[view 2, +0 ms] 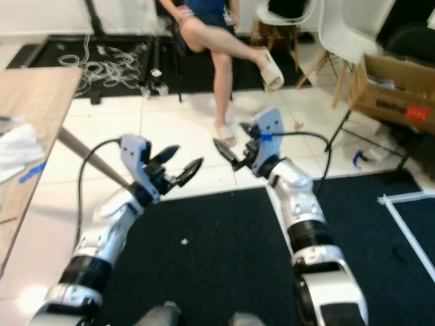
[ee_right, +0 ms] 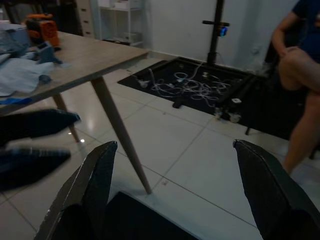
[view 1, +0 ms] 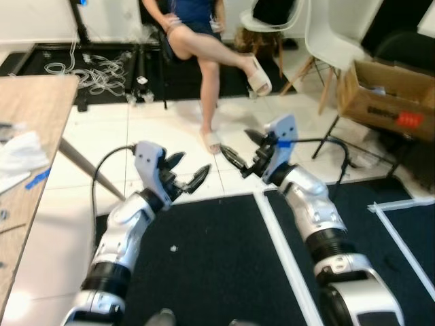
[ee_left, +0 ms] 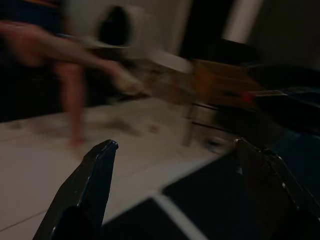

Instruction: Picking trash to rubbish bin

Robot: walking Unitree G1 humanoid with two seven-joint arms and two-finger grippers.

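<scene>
Both arms are raised in front of me over a black mat [view 1: 211,265]. My left gripper [view 1: 189,170] is open and holds nothing. My right gripper [view 1: 236,142] is open too, and its fingertips point toward the left one across a short gap. A small white scrap [view 1: 174,248] lies on the mat below the left arm. Crumpled white material [view 1: 20,151] rests on the wooden table [view 1: 47,102] at my left. In the left wrist view, which is blurred, its black fingers [ee_left: 92,180] are spread wide. The right wrist view shows its own fingers [ee_right: 92,180] spread wide too.
A person sits at the back with crossed legs [view 1: 212,64], one foot on the white tile floor. White chairs [view 1: 325,30] and a cardboard box [view 1: 384,95] stand at the back right. Cables [view 1: 95,68] lie at the back left. White tape lines [view 1: 285,258] cross the mat.
</scene>
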